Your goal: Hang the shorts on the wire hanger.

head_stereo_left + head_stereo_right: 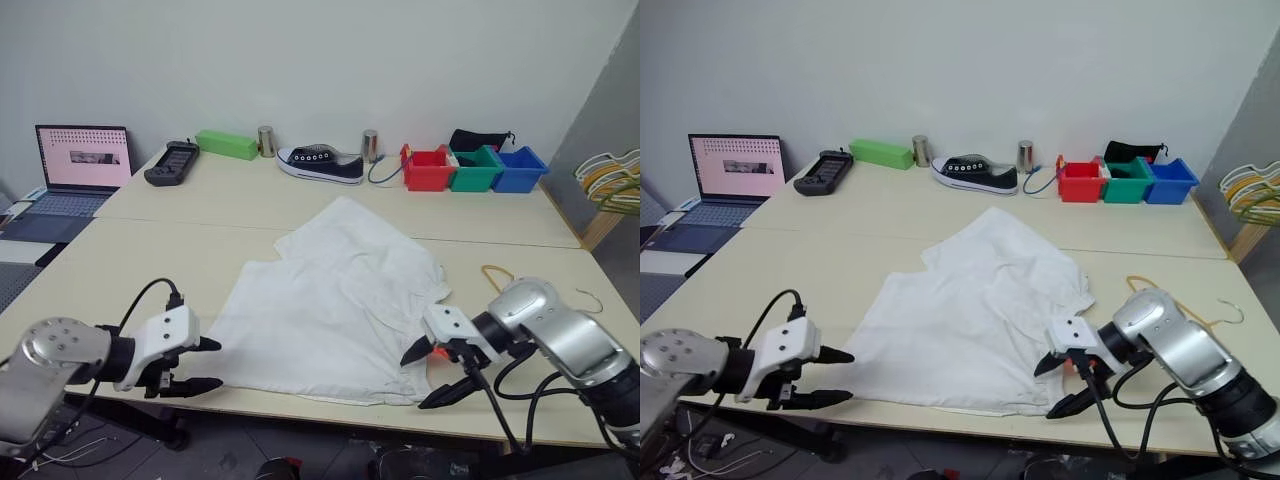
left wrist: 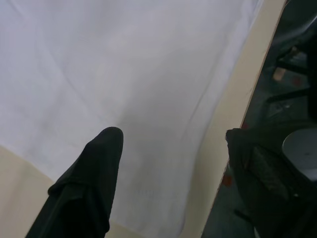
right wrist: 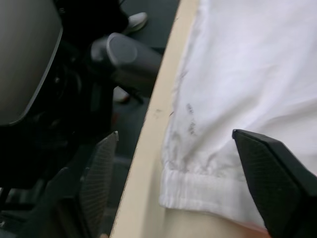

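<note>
Left eye view shows the shorts lying spread and rumpled on the pale worktop, their near edge close to the worktop's front edge. The left gripper hangs just off the shorts' left corner, jaws apart and empty. The right gripper sits at the shorts' near right corner, jaws also spread, nothing between them; a spot of orange shows by its fingers. Right wrist view looks down on the gathered waistband lying flat at the worktop's edge, between the two black fingers but not pinched. Left wrist view has plain white fabric under one finger.

The wire hanger lies on the worktop to the right of the shorts, partly hidden behind the right arm, its hook pointing toward the right edge.

Along the far side stand a laptop, a black handheld controller, a green box, a dark sneaker, and red, green and blue bins. A bunch of pastel hangers hangs at far right.
</note>
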Motion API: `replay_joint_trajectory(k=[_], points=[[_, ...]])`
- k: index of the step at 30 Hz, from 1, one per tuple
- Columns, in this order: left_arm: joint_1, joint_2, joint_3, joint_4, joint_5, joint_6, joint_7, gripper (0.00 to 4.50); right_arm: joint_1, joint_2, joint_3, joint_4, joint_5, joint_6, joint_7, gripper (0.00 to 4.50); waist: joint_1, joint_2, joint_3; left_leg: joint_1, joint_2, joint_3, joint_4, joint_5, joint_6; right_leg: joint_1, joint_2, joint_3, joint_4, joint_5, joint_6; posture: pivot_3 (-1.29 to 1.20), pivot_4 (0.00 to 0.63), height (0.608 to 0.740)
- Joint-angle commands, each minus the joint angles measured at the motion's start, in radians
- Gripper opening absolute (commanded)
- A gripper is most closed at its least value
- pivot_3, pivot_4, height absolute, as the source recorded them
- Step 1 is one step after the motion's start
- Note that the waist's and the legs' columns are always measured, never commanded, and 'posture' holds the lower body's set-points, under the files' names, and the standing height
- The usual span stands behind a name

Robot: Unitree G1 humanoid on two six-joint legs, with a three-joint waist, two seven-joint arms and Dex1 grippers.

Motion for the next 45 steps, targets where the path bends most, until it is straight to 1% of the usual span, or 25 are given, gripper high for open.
replay_joint_trajectory(k=[1, 3, 5, 7, 10, 12, 14, 19, 22, 29, 37, 40, 44, 45], points=[[-0.17, -0.041, 0.014, -0.083, -0.147, 0.135, 0.066, 4.18, -0.032, -0.011, -0.126, -0.012, 0.054, 0.123, -0.114, 4.5, -0.001, 0.0, 0.0, 0.0, 0.0, 0.0, 0.0, 0.0, 0.0, 0.0, 0.0, 0.0, 0.0, 0.0, 0.0, -0.15, 0.017, 0.74], [-0.273, -0.111, -0.03, -0.102, -0.168, 0.173, 0.142, 4.18, -0.022, -0.005, -0.184, 0.018, 0.047, 0.162, -0.199, 4.5, 0.0, -0.001, 0.0, 0.0, -0.001, 0.001, 0.0, 0.0, 0.0, 0.001, 0.0, 0.0, -0.001, 0.0, 0.0, -0.18, 0.023, 0.74], [-0.387, -0.224, -0.098, -0.126, -0.173, 0.2, 0.237, 4.18, 0.016, 0.006, -0.262, 0.07, -0.002, 0.177, -0.334, 4.5, -0.002, -0.001, 0.001, 0.0, -0.001, 0.002, 0.001, 0.0, 0.0, 0.001, 0.0, 0.002, -0.001, 0.001, 0.002, -0.21, 0.029, 0.74], [-0.464, -0.317, -0.165, -0.141, -0.164, 0.215, 0.297, 4.18, 0.054, -0.004, -0.322, 0.116, -0.034, 0.221, -0.434, 4.5, -0.001, -0.001, 0.001, -0.001, -0.001, 0.002, 0.002, 0.0, 0.0, 0.002, 0.0, 0.002, -0.004, 0.002, 0.004, -0.22, 0.032, 0.74], [-0.514, -0.395, -0.245, -0.135, -0.12, 0.203, 0.334, 4.18, 0.118, -0.07, -0.344, 0.159, -0.089, 0.218, -0.501, 4.5, -0.012, 0.0, 0.0, -0.009, -0.001, 0.003, 0.005, 0.0, 0.0, 0.002, 0.001, 0.004, -0.008, 0.004, 0.007, -0.26, 0.034, 0.74], [-0.538, -0.445, -0.299, -0.104, -0.077, 0.169, 0.36, 4.18, 0.151, -0.106, -0.36, 0.206, -0.118, 0.209, -0.541, 4.5, -0.029, 0.0, 0.0, -0.02, -0.002, 0.004, 0.008, 0.0, 0.0, -0.006, 0.001, 0.005, -0.007, 0.004, 0.008, -0.27, 0.033, 0.74], [-0.547, -0.482, -0.347, -0.076, -0.035, 0.13, 0.366, 4.18, 0.174, -0.132, -0.382, 0.245, -0.114, 0.237, -0.555, 4.5, -0.042, 0.001, 0.0, -0.021, -0.002, 0.004, 0.008, 0.0, 0.0, -0.006, 0.001, 0.005, -0.007, 0.005, 0.008, -0.28, 0.03, 0.74], [-0.547, -0.553, -0.428, -0.045, 0.014, 0.082, 0.362, 4.18, 0.175, -0.152, -0.427, 0.316, -0.078, 0.319, -0.574, 4.5, -0.086, 0.001, 0.0, -0.02, -0.002, 0.003, 0.008, 0.0, 0.001, -0.006, 0.002, 0.004, -0.006, 0.004, 0.008, -0.28, 0.032, 0.74], [-0.541, -0.577, -0.451, -0.048, 0.029, 0.074, 0.362, 4.18, 0.172, -0.157, -0.431, 0.368, -0.076, 0.346, -0.585, 4.5, -0.099, 0.001, 0.0, -0.02, -0.002, 0.003, 0.008, 0.0, 0.001, -0.005, 0.002, 0.005, -0.007, 0.005, 0.009, -0.28, 0.035, 0.74], [-0.522, -0.597, -0.474, -0.066, 0.043, 0.076, 0.364, 4.18, 0.155, -0.157, -0.4, 0.552, -0.119, 0.324, -0.639, 4.5, -0.116, 0.001, -0.001, -0.016, -0.003, 0.004, 0.009, 0.001, 0.002, -0.001, 0.002, 0.006, -0.007, 0.006, 0.012, -0.27, 0.031, 0.74], [-0.541, -0.623, -0.486, -0.058, 0.056, 0.074, 0.359, 4.18, 0.133, -0.139, -0.343, 0.676, -0.134, 0.237, -0.621, 4.5, -0.12, 0.002, -0.001, -0.015, -0.003, 0.004, 0.01, 0.001, 0.002, 0.0, 0.002, 0.006, -0.008, 0.007, 0.012, -0.27, 0.029, 0.74], [-0.551, -0.625, -0.481, -0.055, 0.058, 0.077, 0.355, 4.22, 0.125, -0.141, -0.323, 0.711, -0.129, 0.237, -0.59, 4.01, -0.121, 0.002, -0.001, -0.015, -0.003, 0.004, 0.01, 0.001, 0.002, 0.002, 0.002, 0.006, -0.01, 0.007, 0.013, -0.27, 0.029, 0.74], [-0.553, -0.616, -0.47, -0.056, 0.057, 0.082, 0.349, 4.22, 0.135, -0.151, -0.302, 0.737, -0.124, 0.245, -0.548, 2.89, -0.12, 0.002, -0.001, -0.011, -0.003, 0.003, 0.01, 0.001, 0.002, 0.008, 0.002, 0.005, -0.015, 0.008, 0.014, -0.26, 0.034, 0.74], [-0.553, -0.613, -0.467, -0.057, 0.056, 0.085, 0.349, 4.22, 0.141, -0.153, -0.299, 0.739, -0.12, 0.248, -0.536, 2.7, -0.119, 0.001, -0.001, -0.01, -0.003, 0.003, 0.01, 0.001, 0.002, 0.01, 0.002, 0.005, -0.016, 0.008, 0.014, -0.26, 0.034, 0.74]])
